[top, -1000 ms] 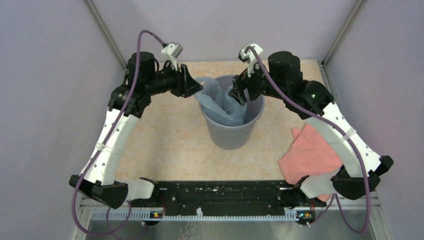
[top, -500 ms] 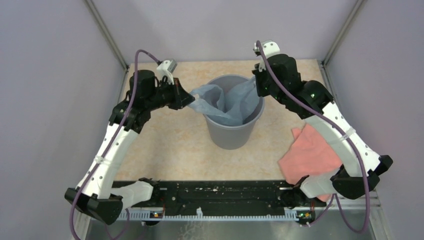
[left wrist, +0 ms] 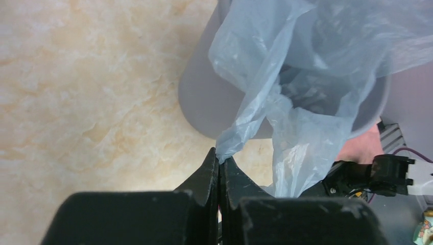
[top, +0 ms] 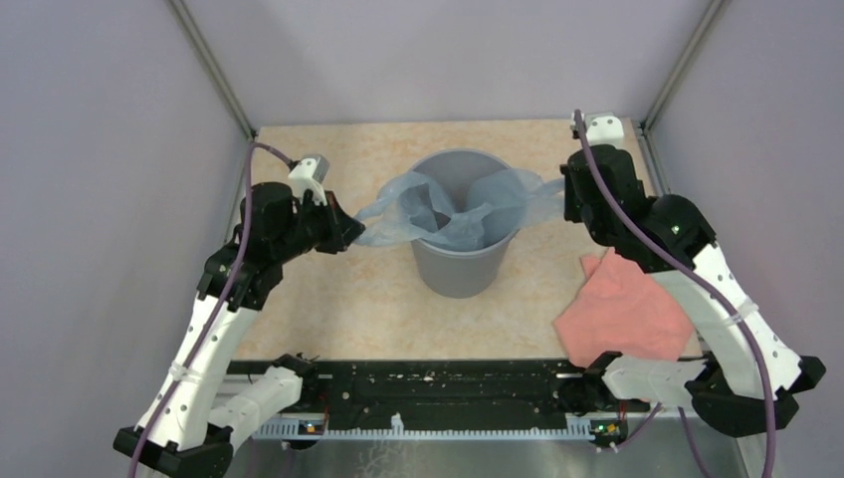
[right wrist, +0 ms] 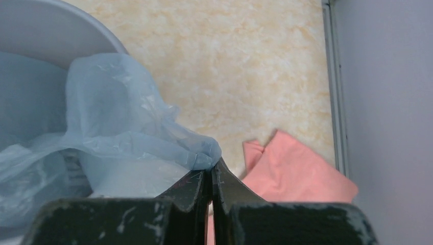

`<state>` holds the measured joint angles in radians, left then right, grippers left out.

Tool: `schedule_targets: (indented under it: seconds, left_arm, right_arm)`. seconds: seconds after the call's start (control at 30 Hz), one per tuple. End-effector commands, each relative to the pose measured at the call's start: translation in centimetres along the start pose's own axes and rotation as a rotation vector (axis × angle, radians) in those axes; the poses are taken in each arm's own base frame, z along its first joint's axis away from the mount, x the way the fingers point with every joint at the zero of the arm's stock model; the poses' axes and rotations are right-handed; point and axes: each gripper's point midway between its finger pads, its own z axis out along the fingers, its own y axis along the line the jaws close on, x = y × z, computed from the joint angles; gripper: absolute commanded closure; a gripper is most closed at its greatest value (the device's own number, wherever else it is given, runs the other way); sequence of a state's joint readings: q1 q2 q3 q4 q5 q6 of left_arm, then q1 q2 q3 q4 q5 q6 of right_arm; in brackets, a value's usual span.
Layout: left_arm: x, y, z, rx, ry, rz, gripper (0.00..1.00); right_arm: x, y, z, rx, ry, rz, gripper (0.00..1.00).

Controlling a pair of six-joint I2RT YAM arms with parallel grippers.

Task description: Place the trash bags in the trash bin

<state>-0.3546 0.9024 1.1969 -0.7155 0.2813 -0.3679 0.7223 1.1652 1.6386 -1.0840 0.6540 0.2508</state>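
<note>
The left gripper and right gripper, each pinched shut on an opposite edge of the pale blue trash bag, hold it stretched across the grey trash bin, apparently to spread its mouth while its middle sags inside.

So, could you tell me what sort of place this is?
Likely a lab robot test cell: plain walls and metal posts box in a small table, with left arm and right arm bolted to a rail.
</note>
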Motion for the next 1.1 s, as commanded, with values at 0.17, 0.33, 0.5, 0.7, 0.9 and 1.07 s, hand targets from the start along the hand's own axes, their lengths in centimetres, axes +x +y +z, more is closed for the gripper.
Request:
schedule_targets:
  seconds: [0.17, 0.33, 0.5, 0.7, 0.9, 1.07]
  left_arm:
    - [4.3, 3.3, 0.1, -0.122, 0.068, -0.037, 1.0]
    - [6.9, 4.9, 1.5, -0.161, 0.123, -0.072, 1.0]
    - [8.1, 5.8, 2.6, -0.18, 0.154, -0.084, 1.0]
    - [9.9, 6.6, 4.7, -0.177, 0.215, -0.101, 1.0]
    - [11.7, 7.8, 6.7, -0.193, 0.271, -0.122, 1.0]
    - [12.9, 8.6, 7.8, -0.211, 0.312, -0.134, 1.0]
  right_arm:
    - [5.2, -4.6, 0.1, 0.14, 0.097, 0.059, 1.0]
    - [9.1, -4.5, 2.6, 0.159, 0.179, 0.053, 1.0]
    - [10.2, -3.9, 3.8, 0.121, 0.193, 0.073, 0.99]
    - [9.8, -3.6, 4.2, 0.112, 0.181, 0.066, 0.94]
    - [9.1, -3.2, 3.6, 0.078, 0.171, 0.085, 0.94]
    - [9.6, -2.8, 3.4, 0.046, 0.175, 0.09, 0.94]
